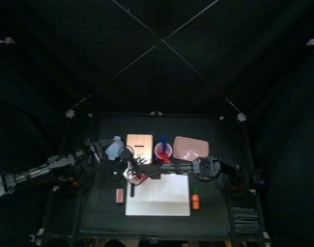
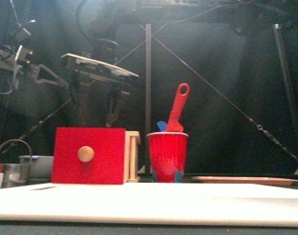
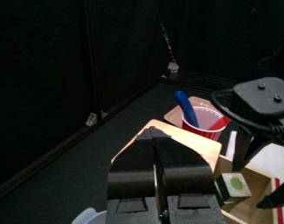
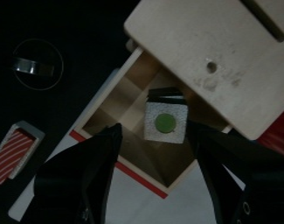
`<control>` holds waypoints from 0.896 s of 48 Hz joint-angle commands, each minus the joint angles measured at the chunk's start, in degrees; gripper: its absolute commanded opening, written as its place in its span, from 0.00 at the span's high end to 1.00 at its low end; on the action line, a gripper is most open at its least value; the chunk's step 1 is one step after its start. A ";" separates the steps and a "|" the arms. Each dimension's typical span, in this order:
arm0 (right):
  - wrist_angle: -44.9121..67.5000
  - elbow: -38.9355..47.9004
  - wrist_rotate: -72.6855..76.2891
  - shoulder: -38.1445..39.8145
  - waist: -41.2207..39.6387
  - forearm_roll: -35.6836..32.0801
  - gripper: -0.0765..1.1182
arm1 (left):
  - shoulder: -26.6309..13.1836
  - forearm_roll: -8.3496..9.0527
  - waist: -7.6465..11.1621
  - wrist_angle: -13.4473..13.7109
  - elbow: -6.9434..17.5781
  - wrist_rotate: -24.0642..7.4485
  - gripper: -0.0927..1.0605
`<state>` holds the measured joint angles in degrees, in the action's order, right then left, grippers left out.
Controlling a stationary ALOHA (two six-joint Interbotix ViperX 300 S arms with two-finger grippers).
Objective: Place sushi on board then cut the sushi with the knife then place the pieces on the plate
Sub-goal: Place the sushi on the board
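Sushi roll point(image 4: 165, 121) lies in the open drawer point(image 4: 127, 94) of the wooden box point(image 4: 214, 52), at 11 o'clock from the white cutting board point(image 1: 162, 196). Right hand point(image 4: 154, 131) hangs over it, released, jaws spread either side. Left hand point(image 3: 157, 144), clenched shut, hovers at the box's 9 o'clock. Red cup point(image 2: 167, 151) with knives point(image 2: 178, 106) stands at its 3 o'clock.

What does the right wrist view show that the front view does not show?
The right wrist view, not the front view: the sushi roll lying inside the open drawer. The front view: the red cup holding the red knife and the blue knife, and the pink tray. Both: the wooden box and the right gripper, jaws open.
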<state>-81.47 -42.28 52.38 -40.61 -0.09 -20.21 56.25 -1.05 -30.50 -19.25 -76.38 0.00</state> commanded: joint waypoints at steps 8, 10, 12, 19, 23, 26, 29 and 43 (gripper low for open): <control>-0.53 -2.37 0.26 -0.44 -0.26 0.00 0.17 | -0.09 -0.09 0.09 -0.62 0.44 0.09 0.83; -0.62 -2.55 0.26 -0.79 -0.35 -0.26 0.17 | -0.09 -0.09 0.09 -0.53 0.44 0.09 0.83; -0.79 -2.55 0.26 -1.05 -0.26 -0.79 0.17 | -0.09 -0.09 0.09 -0.53 0.44 0.09 0.83; -1.14 -2.55 0.26 -1.85 -0.26 -1.23 0.18 | -0.09 -0.09 0.09 -0.53 0.44 0.09 0.83; -1.14 -2.55 0.18 -2.11 -0.35 -1.23 0.23 | -0.09 -0.09 0.09 -0.53 0.44 0.09 0.83; -1.14 -2.64 0.18 -2.11 -0.26 -1.32 0.28 | -0.09 -0.09 0.09 -0.53 0.44 0.09 0.83; -1.14 -2.90 0.18 -2.11 -0.26 -1.32 0.34 | -0.09 -0.09 0.09 -0.53 0.44 0.09 0.83; -8.17 -11.78 -3.60 0.88 3.43 -4.83 0.38 | -0.09 -0.09 0.00 -0.53 0.44 -0.09 0.83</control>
<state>-87.63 -50.36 50.19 -44.38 2.11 -24.08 56.25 -1.05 -30.50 -19.25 -76.73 0.00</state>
